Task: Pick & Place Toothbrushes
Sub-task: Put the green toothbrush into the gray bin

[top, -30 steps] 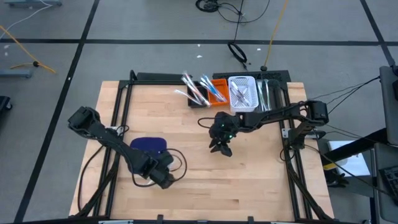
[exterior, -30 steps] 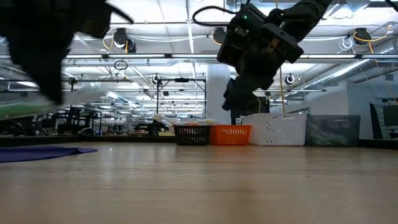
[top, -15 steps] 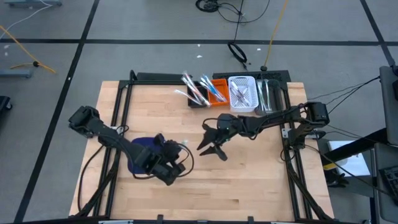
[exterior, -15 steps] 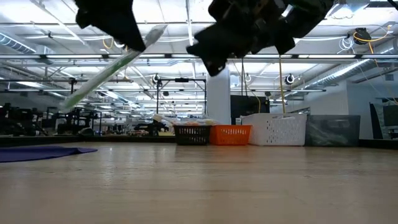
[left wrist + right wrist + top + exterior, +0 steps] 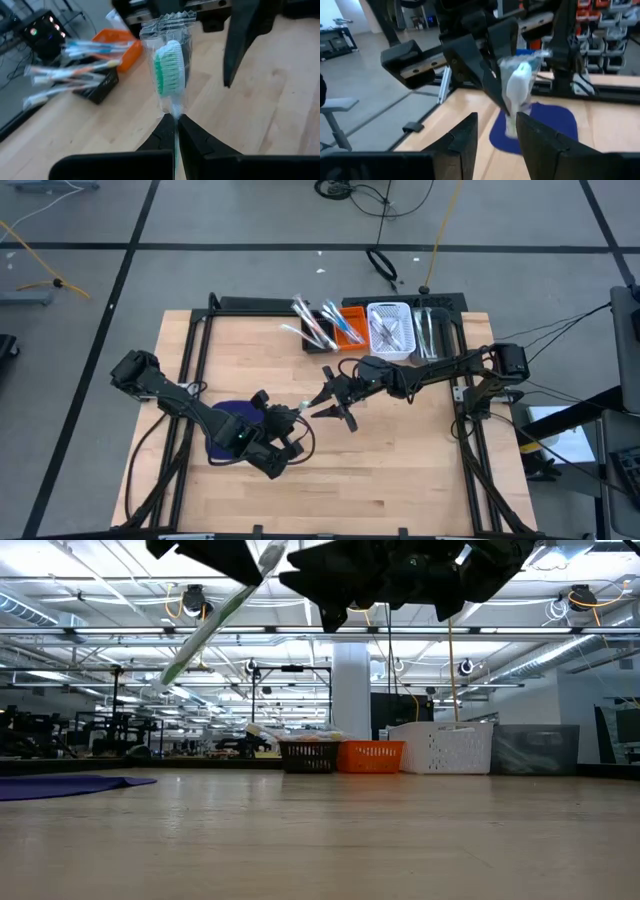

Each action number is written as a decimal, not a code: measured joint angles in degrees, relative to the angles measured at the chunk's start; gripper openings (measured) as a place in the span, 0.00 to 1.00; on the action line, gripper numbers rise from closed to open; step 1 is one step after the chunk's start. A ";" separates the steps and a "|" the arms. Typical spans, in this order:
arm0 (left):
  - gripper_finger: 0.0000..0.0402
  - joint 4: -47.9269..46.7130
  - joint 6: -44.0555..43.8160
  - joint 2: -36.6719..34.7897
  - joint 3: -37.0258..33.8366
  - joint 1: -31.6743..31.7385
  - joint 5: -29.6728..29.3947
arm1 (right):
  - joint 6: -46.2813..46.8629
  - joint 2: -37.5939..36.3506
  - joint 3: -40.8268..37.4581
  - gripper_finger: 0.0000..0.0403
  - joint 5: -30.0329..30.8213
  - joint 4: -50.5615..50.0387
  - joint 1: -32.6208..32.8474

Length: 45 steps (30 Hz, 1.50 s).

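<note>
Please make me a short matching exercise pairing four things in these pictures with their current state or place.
Things:
1. left pincer
2. right pincer
3. wrapped toothbrush
4. dark blue mat

States or places:
A. lying flat on the table, partly under the left arm
B. open, facing the brush head
C. shut on a handle
D. held in the air, green bristles showing

Pairs: 1-C, 2-B, 3-D, 4-A

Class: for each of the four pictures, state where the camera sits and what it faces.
High: overhead, facing down; both arms, left tool, right tool.
Low: table height, facing the bins; arms overhead.
Left wrist: behind fingers shut on the plastic-wrapped green-bristled toothbrush.
Right wrist: behind open fingers, facing that toothbrush.
Shared: toothbrush, both wrist views.
</note>
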 joint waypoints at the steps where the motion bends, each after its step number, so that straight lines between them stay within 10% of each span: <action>1: 0.00 1.18 1.26 0.00 0.00 0.14 -0.15 | 0.00 0.00 0.00 0.31 -0.02 0.78 0.02; 35: 0.00 8.99 10.60 -0.04 0.02 2.99 -0.17 | 2.57 0.00 0.00 0.31 4.82 7.84 -0.94; 45: 0.01 8.86 10.82 -0.04 0.02 4.35 0.05 | 3.79 -0.02 0.00 0.04 6.49 6.44 -0.98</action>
